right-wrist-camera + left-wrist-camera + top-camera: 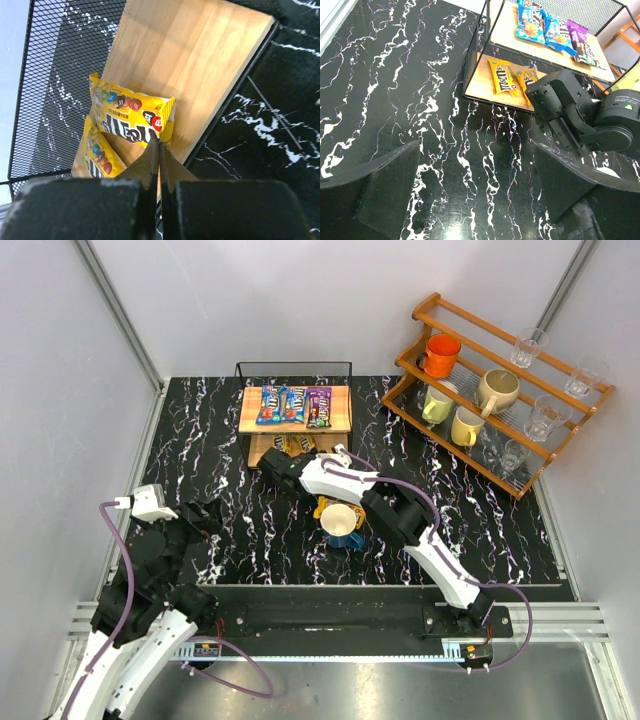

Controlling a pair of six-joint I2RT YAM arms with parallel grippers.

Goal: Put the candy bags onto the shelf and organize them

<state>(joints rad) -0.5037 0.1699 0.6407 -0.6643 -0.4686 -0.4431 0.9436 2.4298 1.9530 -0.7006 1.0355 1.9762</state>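
— At the counter's far edge, what is the right claw (pixel 159 142) doing?
— Its fingers are pressed together on the near edge of a yellow M&M's packet (pixel 125 117). That lies on the lower board (pixel 200 60) of the shelf (pixel 293 364), beside a second yellow packet (pixel 95 152). The right arm reaches forward-left, elbow bent.
— And the left claw (pixel 475 195)?
— Spread wide and holding nothing, near the front-left corner, its arm folded. Blue packets (pixel 270 403) and a purple packet (pixel 318 406) lie on the top board (pixel 340 425).

The upper yellow bag (pixel 129 116) partly hides the lower yellow bag (pixel 96 156).
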